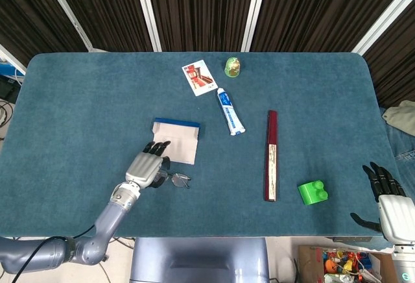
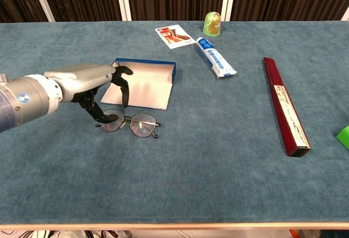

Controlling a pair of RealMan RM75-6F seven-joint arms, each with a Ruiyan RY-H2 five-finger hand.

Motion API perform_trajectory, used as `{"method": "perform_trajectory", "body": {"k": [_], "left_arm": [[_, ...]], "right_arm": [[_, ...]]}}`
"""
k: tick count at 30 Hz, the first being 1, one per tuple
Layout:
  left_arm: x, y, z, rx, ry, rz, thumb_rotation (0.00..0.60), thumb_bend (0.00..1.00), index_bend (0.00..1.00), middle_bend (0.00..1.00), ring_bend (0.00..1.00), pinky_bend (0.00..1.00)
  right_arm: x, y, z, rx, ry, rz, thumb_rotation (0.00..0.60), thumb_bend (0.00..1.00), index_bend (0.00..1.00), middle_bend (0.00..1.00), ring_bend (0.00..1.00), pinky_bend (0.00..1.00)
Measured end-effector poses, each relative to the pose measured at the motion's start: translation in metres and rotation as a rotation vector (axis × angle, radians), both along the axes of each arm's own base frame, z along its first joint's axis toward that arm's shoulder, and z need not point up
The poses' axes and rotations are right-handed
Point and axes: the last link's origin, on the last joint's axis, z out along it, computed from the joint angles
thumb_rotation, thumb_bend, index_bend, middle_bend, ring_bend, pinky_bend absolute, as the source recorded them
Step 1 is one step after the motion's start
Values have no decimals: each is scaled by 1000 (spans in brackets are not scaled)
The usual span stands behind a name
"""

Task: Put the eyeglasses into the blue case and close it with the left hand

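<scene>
1. Glasses lie flat on the blue table, just in front of the open case; thin dark wire frame, two roundish clear lenses, arms folded behind.
2. In head view the glasses sit just below the case's near edge, apart from it, w/ the left lens partly hidden under the fingers.
3. Case: lid open and lying flat, pale grey-beige lining up, blue outer wall showing along the far edge. Nothing inside.
4. Left hand hangs over the left end of the glasses, fingers apart and curved down. The thumb tip comes down at the left lens rim; cannot tell if it touches. Other fingertips hang over the case's near-left corner. Not gripping anything.
5. Head view: left hand overlaps the gap btwn case and glasses, forearm running down-left off the table edge.
6. Right hand is off the table's right front corner, well apart from everything, dark fingers spread, holding nothing.
7. Other stuff: toothpaste tube and a picture card beyond the case, small green jar near the far edge, long dark-red box to the right, green block near its front end.
</scene>
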Motion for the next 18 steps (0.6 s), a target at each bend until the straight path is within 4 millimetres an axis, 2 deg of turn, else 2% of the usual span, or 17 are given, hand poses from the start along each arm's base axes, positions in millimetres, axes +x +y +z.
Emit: {"method": "perform_trajectory", "body": {"k": [18], "left_arm": [[10, 2, -13, -7, 16, -22, 600, 336, 475, 10, 0, 0]], "right_arm": [[0, 0, -1, 10, -7, -12, 600, 59, 0, 0, 0, 168]]}}
